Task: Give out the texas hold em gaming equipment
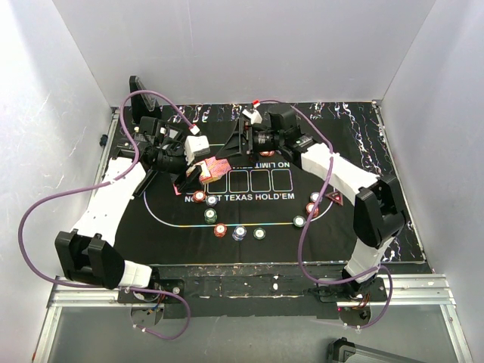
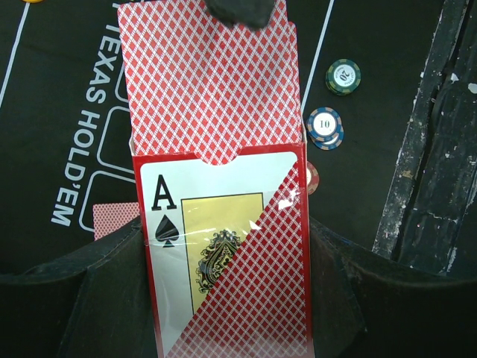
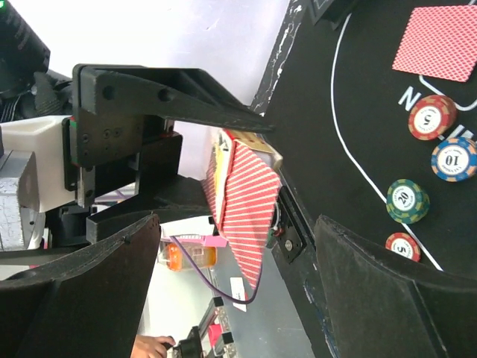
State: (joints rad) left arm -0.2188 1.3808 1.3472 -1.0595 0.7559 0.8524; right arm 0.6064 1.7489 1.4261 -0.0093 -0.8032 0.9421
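My left gripper is shut on a red card box with an ace of spades printed on it. Red-backed playing cards stick out of the box's open top. My right gripper is open, its fingers on either side of the cards without touching them. One fingertip shows at the cards' far end. From above, the box hangs over the mat's left part between the left gripper and the right gripper. One card lies face down on the mat.
A black printed mat covers the table. Poker chips lie on it: a red one, a green one, a blue-white one and more to the right. A dark-red triangle marker lies at the right. White walls stand close around.
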